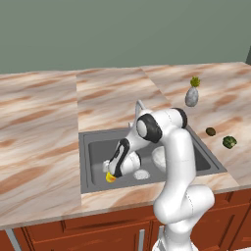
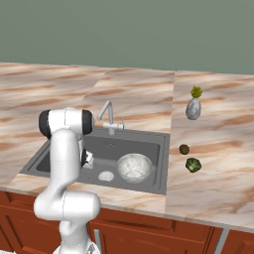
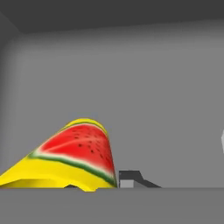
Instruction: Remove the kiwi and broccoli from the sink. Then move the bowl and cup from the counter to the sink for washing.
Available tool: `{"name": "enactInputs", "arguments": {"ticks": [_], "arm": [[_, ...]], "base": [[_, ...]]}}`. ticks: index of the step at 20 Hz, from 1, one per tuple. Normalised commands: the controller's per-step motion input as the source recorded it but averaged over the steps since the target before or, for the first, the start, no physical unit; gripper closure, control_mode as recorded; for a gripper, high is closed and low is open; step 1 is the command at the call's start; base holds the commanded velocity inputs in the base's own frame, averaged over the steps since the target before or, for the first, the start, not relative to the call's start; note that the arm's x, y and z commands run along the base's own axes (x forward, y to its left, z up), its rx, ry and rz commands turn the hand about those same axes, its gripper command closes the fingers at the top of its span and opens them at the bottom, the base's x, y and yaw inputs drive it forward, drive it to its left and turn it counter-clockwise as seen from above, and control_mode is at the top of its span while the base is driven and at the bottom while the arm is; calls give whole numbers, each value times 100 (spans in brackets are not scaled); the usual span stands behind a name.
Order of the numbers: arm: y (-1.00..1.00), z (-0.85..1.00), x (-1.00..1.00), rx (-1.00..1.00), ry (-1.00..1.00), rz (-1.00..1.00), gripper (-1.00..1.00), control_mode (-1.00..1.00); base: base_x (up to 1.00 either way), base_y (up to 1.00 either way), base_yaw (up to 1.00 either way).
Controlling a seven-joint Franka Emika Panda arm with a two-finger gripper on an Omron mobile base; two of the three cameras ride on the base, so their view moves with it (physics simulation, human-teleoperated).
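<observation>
From the hand view you see the yellow cup point(image 3: 72, 159) up close, a red watermelon slice printed on its side, lying against the dark finger tip at the bottom edge, with the grey sink point(image 3: 166, 87) wall behind it. From the left base view you see just a sliver of that cup point(image 1: 111, 178) poking out under the gripper point(image 1: 111, 174), low over the sink floor point(image 1: 93, 162) at its front left. You cannot tell from any view whether the jaws are clamped on the cup or loose around it.

The right base view gives you the whitish-grey bowl point(image 2: 134, 166) clearly, resting in the sink point(image 2: 149, 144) beside the round drain point(image 2: 105, 175).

The arm rises from the base, bends at a high elbow and reaches down-left into the basin.

The kiwi point(image 1: 211, 131) and broccoli point(image 1: 229, 142) lie on the counter point(image 1: 39, 127) right of the sink, near each other, with a grey vase point(image 1: 191, 96) behind them.
</observation>
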Motion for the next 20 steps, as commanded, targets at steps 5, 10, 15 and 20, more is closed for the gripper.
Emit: {"name": "enactInputs", "arguments": {"ticks": [5,10,15,20], "arm": [[5,-15,10,0,0,0,100,-100],[1,-15,2,0,0,0,100,-100],[0,-21,0,0,0,0,-100,-100],[0,-16,-1,0,0,0,-100,-100]], "base": [[0,0,0],[0,0,0],[0,0,0],[0,0,0]]}}
